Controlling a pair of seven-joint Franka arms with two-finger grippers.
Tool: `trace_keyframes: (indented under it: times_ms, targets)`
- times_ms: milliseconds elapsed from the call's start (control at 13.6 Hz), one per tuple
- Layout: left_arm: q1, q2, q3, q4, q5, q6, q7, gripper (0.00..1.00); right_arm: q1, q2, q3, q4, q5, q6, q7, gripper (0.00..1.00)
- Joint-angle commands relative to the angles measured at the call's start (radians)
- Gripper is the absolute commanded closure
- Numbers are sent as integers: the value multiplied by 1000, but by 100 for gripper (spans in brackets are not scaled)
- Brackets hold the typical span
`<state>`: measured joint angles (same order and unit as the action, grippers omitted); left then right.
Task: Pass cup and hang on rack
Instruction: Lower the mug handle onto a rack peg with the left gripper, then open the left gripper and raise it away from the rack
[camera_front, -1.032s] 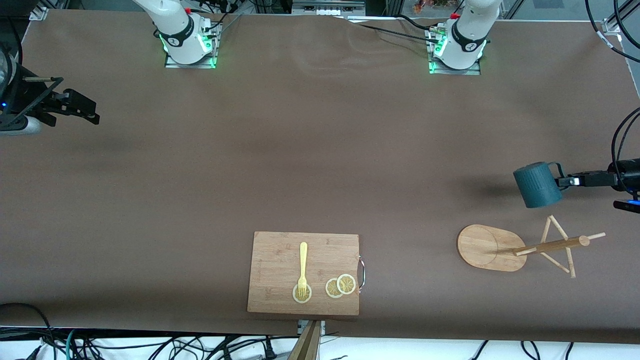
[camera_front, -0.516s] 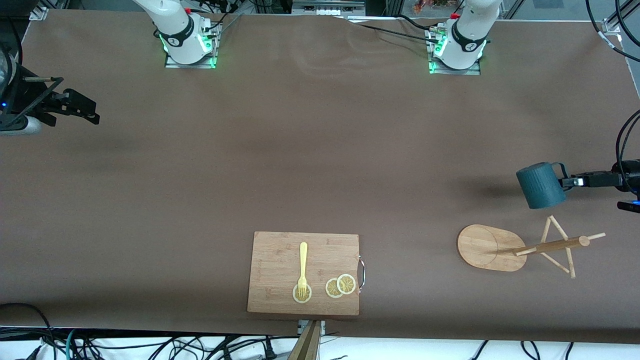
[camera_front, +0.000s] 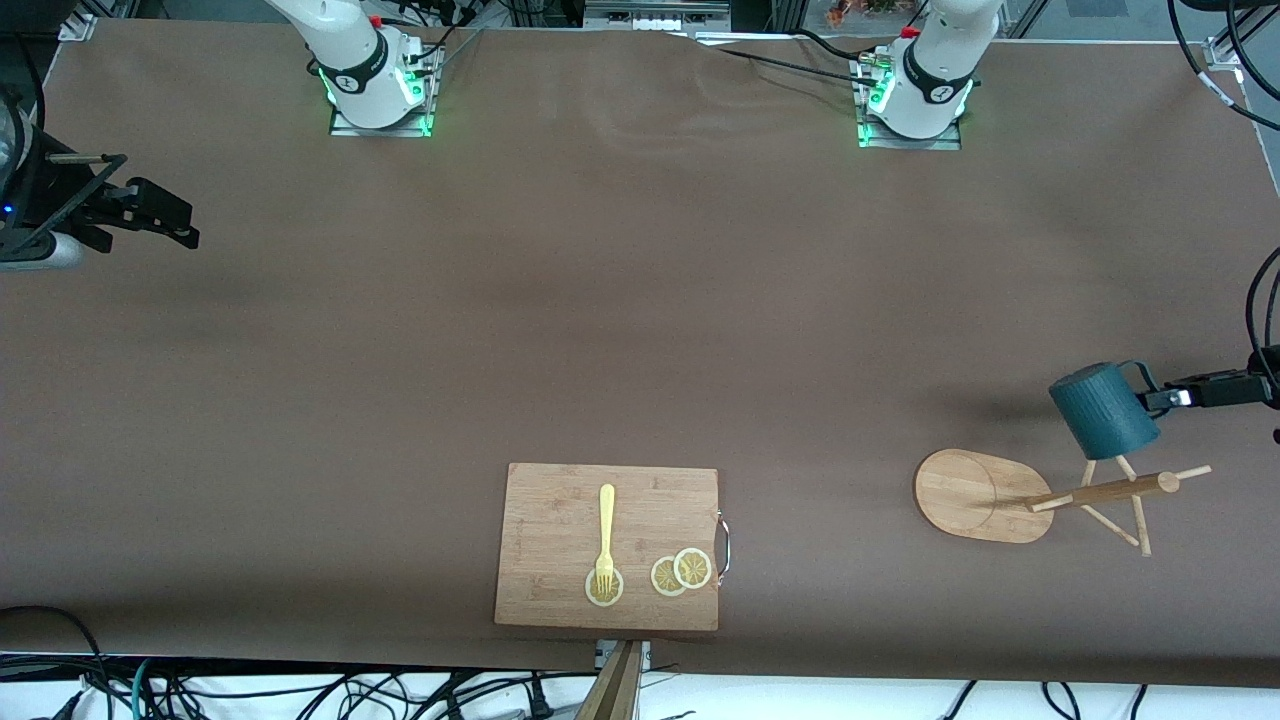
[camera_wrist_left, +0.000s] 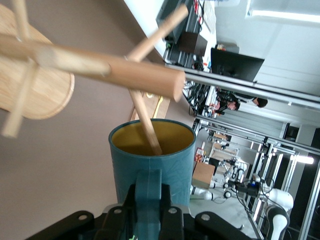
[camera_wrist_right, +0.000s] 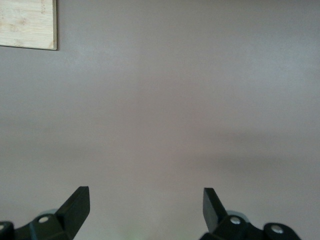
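In the front view, your left gripper (camera_front: 1168, 397) comes in from the left arm's end of the tabletop (camera_front: 640, 330) and is clamped on the handle of the cup (camera_front: 1104, 410). The dark teal cup hangs tilted in the air over the top of the rack (camera_front: 1040, 494), its mouth covering the tip of 1 peg. The bamboo rack stands near the left arm's end. Toward the middle, nearer the camera, a cutting board (camera_front: 560, 520) carries 1 yellow fork (camera_front: 605, 535) and 3 lemon slices (camera_front: 680, 572). Your right gripper (camera_front: 160, 222) waits over the right arm's end.

In the left wrist view, the gripper fingers (camera_wrist_left: 170, 220) pinch the cup's handle. 1 thin peg (camera_wrist_left: 145, 120) reaches into the cup's yellowish inside (camera_wrist_left: 150, 140); the rack's pole (camera_wrist_left: 100, 67) crosses above it.

In the right wrist view, the right gripper's fingers (camera_wrist_right: 77, 202) stand wide apart over bare tabletop, holding nothing, with a corner of the cutting board (camera_wrist_right: 27, 22) showing.
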<state>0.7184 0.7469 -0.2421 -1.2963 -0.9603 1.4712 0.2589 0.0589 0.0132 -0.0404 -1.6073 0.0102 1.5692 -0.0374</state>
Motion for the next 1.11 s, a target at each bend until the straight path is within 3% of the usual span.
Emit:
trace_keyframes:
  times_ms: [0,295,369,516,737,1032]
  targets:
    - [0,58,-3,83,-15,-5,-13,100,-2,5,1,21,1,-18,-13,0]
    - [13,89,-2,91,-26,1,-7,100,-2,5,1,21,1,-18,-13,0]
    - [15,92,-2,91,-31,0,-7,86,-2,5,1,21,1,-18,-13,0]
    - [26,94,-2,94,-32,0,-12,0,-2,5,1,21,1,-18,-13,0]
    - [39,78,7,94,18,-20,-13,0,-2,5,1,21,2,-18,-13,0]
    - [3,-36,-14,94,387,-22,-7,0,-2,5,1,21,2,-18,-13,0]
